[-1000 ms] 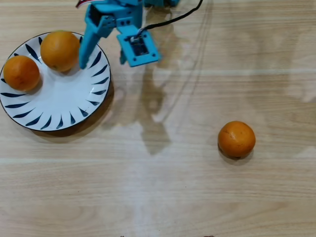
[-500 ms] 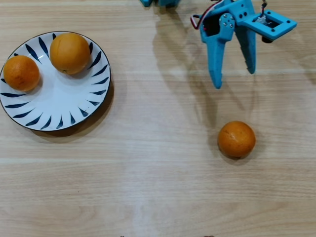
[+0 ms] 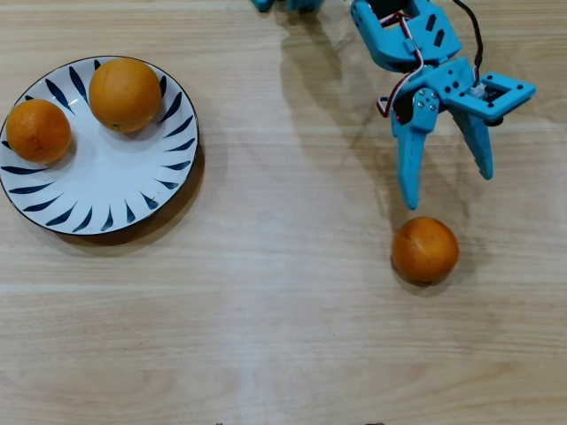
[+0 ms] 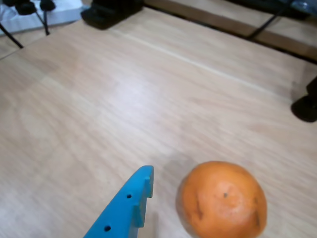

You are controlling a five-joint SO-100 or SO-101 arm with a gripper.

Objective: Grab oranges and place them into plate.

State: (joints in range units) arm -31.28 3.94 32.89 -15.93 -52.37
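Two oranges lie on the white plate [image 3: 106,190] with dark blue rim strokes at the upper left of the overhead view: a larger one [image 3: 125,94] near the top rim and a smaller one [image 3: 36,131] at the left rim. A third orange [image 3: 425,250] rests alone on the wooden table at the right; the wrist view shows this orange [image 4: 223,201] close at the bottom. My blue gripper [image 3: 446,189] hangs open just above it, fingertips pointing down toward it, nothing between them. One blue finger [image 4: 126,208] shows in the wrist view, left of the fruit.
The table is light wood. In the wrist view a black object [image 4: 111,11] and cables sit at the far edge, and another dark object [image 4: 306,104] stands at the right edge.
The gripper swung from beside the plate across to the right side, then came down toward the lone orange. The larger orange on the plate has shifted slightly right; the other oranges and plate have not moved.
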